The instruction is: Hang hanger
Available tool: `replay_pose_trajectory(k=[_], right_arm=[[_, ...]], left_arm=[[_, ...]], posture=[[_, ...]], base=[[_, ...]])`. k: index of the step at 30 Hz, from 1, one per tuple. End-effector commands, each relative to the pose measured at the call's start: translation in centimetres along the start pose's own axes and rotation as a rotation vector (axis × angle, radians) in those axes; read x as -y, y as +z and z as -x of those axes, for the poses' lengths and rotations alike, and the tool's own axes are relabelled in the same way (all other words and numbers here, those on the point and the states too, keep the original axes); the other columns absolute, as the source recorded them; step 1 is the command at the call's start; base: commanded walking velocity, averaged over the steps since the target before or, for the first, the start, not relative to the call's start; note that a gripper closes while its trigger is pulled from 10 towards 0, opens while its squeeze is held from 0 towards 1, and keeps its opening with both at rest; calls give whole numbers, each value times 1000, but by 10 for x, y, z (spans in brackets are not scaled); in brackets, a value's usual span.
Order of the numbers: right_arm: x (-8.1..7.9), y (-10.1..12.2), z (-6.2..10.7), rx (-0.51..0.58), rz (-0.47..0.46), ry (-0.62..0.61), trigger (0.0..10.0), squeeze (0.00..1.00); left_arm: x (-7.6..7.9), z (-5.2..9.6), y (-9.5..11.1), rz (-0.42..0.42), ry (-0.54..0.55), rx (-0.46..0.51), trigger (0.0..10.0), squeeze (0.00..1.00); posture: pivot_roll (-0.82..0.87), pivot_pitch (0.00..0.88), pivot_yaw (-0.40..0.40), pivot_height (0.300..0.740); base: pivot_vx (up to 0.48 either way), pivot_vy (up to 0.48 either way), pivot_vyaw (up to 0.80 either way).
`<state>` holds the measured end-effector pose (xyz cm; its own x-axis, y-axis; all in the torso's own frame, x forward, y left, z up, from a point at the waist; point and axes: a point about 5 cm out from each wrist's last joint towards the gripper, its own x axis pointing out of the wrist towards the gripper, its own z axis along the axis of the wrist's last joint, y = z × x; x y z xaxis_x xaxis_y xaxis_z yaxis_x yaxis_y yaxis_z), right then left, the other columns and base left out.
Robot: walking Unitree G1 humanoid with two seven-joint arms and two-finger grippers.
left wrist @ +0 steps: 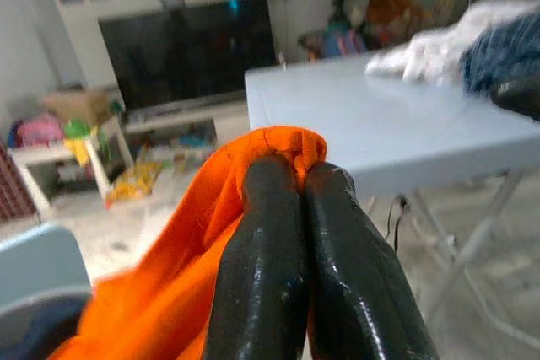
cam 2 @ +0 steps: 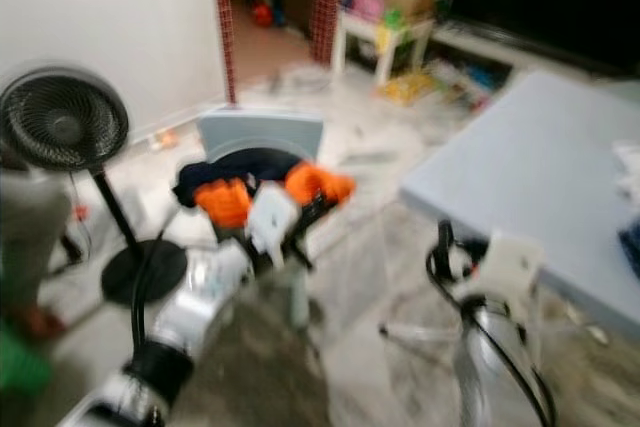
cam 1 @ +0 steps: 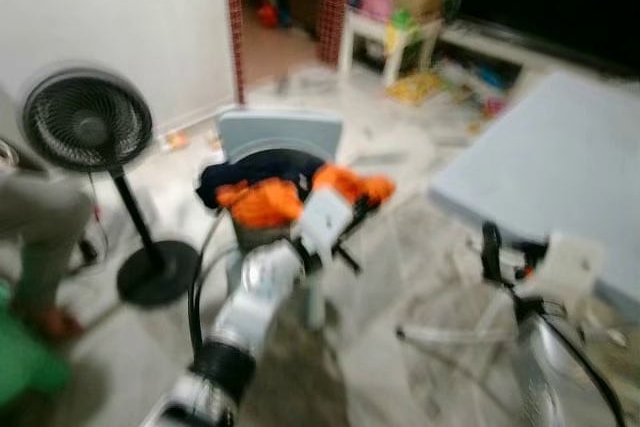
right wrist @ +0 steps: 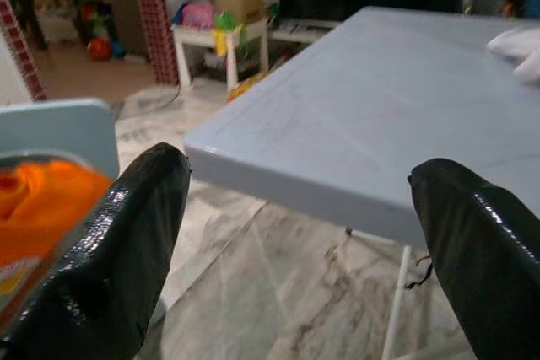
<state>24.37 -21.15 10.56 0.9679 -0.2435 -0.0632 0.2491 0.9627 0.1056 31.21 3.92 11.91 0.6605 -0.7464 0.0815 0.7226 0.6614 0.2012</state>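
Two end effectors noted: left end effector (left wrist: 299, 208) pinched closed on orange garment (left wrist: 181, 267) heaped with dark clothing (cam 1: 255, 167) on grey chair (cam 1: 280, 135), right end effector (right wrist: 295, 250) spread wide, beside grey tabletop (right wrist: 380, 115).

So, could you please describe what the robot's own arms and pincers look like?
Both arms are silver metallic tubes with black joint collars, loose black cables and white boxy wrist housings. The left pincer and the right pincer each have two long, glossy black rounded fingers.
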Motion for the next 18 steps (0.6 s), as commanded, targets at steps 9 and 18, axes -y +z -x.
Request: replay_pose_trajectory(k=[9, 18], right_arm=[[5, 4, -2, 4, -29, -11, 10000, 0], [5, 6, -6, 15, -33, -25, 10000, 0]], left_arm=[[0, -8, 14, 15, -17, 59, 10000, 0], [5, -21, 24, 80, 0, 97, 10000, 0]], posture=[[18, 0, -72, 740], [30, 0, -74, 740]], base=[[0, 0, -531], [0, 0, -788]])
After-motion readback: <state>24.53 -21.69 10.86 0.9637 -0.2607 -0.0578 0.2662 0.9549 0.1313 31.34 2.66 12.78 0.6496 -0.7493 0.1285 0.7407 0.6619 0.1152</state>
